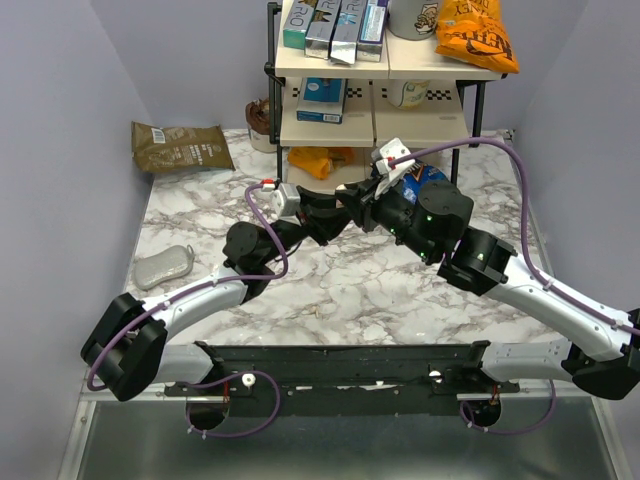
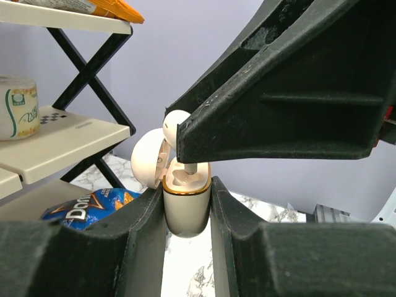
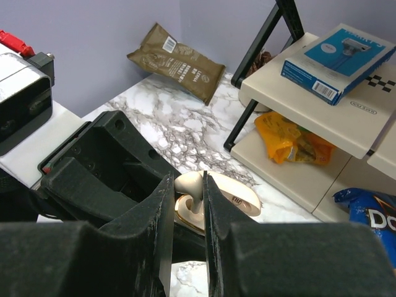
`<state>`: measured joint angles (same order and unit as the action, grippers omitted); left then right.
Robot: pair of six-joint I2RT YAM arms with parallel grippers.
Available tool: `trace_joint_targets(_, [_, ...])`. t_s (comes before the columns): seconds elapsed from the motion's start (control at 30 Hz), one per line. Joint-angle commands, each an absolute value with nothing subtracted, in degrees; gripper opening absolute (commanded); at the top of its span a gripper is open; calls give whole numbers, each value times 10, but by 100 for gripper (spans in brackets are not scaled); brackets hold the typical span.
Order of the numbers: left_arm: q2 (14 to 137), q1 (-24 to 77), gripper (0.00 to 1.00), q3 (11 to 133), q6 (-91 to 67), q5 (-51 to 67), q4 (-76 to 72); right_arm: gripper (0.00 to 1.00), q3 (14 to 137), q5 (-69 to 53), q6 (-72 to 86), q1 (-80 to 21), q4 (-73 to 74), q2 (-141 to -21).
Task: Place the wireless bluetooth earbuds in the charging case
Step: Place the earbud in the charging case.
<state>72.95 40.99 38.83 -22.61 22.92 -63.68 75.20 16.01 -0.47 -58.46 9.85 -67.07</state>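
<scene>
Here the left claw (image 2: 185, 193) is pinched onto the sides of the pale charging case (image 2: 185, 216), holding it upright in the air with its hinged lid (image 2: 147, 162) swung open to one side of the fingers. Directly above it, the right claw (image 3: 187, 182) is pressed together on a cream-white earbud (image 3: 193, 201), gripping the rounded head so the stem hangs below its fingertips and dips into one well of the case. The bud looks only partly entered, not seated. The main risk is misalignment: if the stem is tilted or off-centre against the well, pushing down would jam it on the gold rim or twist the bud out of the narrow pinch. A hard push could also slide the smooth case down between the left fingers, or rock it, since they hold only its lower body. The right fingers sit very close to the open lid, so a sideways correction might knock it shut. Releasing too early would let the bud tip out and drop to the marble table (image 3: 185, 133) beneath both claws.
</scene>
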Motion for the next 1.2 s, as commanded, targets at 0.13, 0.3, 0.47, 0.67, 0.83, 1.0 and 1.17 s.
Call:
trace_joint_targets(0.13, [711, 410, 0, 401, -229, 226, -642, 1, 743, 173, -1, -589, 75, -676])
trace_joint_targets(0.3, [711, 410, 0, 401, -229, 228, -642, 1, 744, 167, -1, -589, 74, -681])
trace_joint_targets(0.47, [711, 410, 0, 401, -229, 227, -643, 1, 745, 163, -1, -589, 76, -685])
trace_joint_targets(0.67, [710, 410, 0, 401, -228, 227, -646, 1, 746, 160, -1, -589, 80, -686])
trace_joint_targets(0.83, [711, 410, 0, 402, -226, 227, -648, 1, 744, 154, 19, -589, 81, -687])
trace_joint_targets(1.0, [708, 410, 0, 403, -223, 225, -650, 1, 745, 150, 20, -589, 92, -687])
trace_joint_targets(1.17, [704, 410, 0, 400, -218, 223, -649, 14, 746, 149, 18, -589, 107, -686])
